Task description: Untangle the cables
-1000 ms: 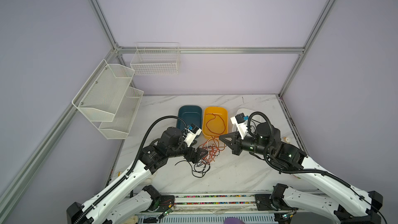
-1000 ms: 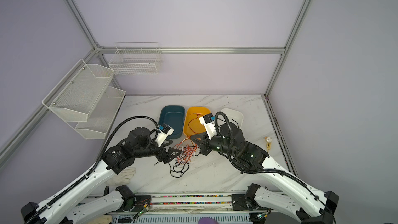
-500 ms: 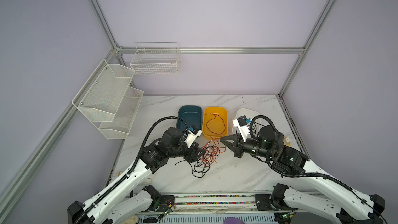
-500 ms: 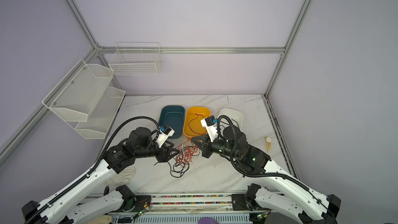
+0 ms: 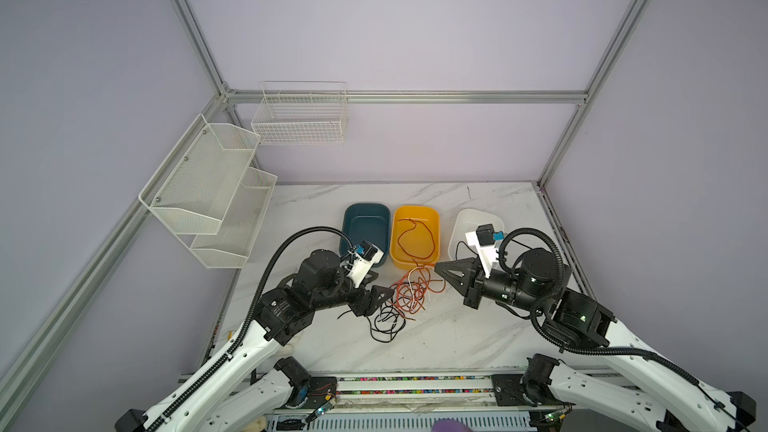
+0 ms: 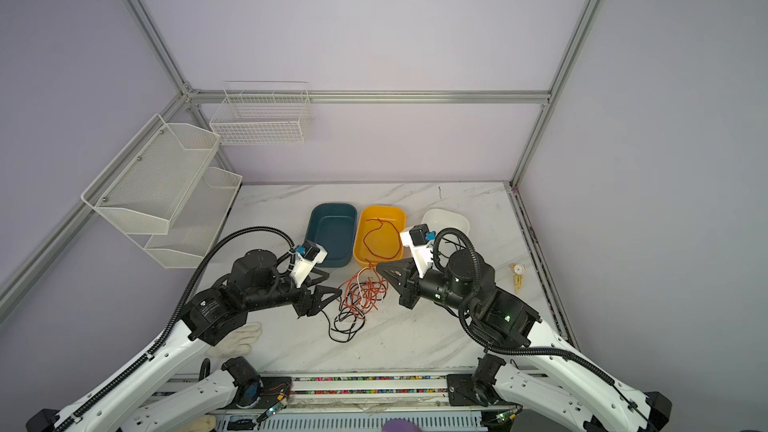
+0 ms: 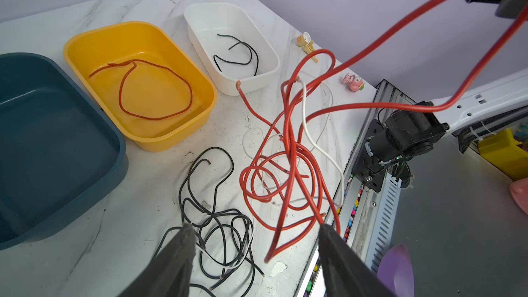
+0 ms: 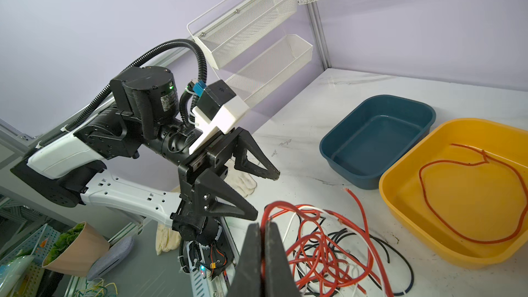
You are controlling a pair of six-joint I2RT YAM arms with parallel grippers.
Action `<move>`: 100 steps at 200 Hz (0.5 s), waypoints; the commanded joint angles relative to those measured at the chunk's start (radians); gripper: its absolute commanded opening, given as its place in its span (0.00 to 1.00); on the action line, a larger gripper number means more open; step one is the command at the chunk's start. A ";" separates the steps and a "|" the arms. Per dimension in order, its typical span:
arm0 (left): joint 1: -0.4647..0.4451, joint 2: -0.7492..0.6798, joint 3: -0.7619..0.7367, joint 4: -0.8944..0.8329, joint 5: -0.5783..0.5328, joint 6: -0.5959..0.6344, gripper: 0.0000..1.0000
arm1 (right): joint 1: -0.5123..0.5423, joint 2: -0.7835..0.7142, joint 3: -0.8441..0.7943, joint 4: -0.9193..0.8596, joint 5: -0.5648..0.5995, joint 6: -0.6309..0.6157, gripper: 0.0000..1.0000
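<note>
**Red cable pinched, knot barely loosened**

The cables [image 5: 409,295] lie knotted on the marble surface [image 5: 457,334] just in front of the yellow tub [image 5: 435,218], with red, white and black strands crossing. One red cable [image 7: 385,106] rises from the pile to the right end effector [image 5: 438,264], whose jaws are clamped flat on it. Over the last second its wrist has swung slightly outward, yet the tip has barely left the tub's front edge, so the pile looks unchanged. The left end effector [image 7: 257,228] hovers with jaws apart, a little narrower than a second ago. It is well above the table at the pile's left and grips nothing. The red strand probably remains threaded through several coils.
</note>
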State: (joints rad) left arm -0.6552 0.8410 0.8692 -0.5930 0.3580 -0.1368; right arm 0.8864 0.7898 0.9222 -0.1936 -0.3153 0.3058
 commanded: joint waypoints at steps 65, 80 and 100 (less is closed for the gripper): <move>-0.001 0.012 0.006 0.029 0.151 0.025 0.45 | 0.005 -0.029 -0.019 0.065 -0.033 -0.040 0.00; -0.001 0.018 0.005 0.029 0.171 0.025 0.40 | 0.005 -0.030 -0.023 0.071 -0.026 -0.037 0.00; -0.001 0.023 0.008 0.025 0.171 0.025 0.34 | 0.005 -0.034 -0.032 0.084 -0.022 -0.031 0.00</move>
State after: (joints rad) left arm -0.6552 0.8623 0.8692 -0.5926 0.4843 -0.1329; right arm 0.8864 0.7719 0.9043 -0.1673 -0.3336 0.2825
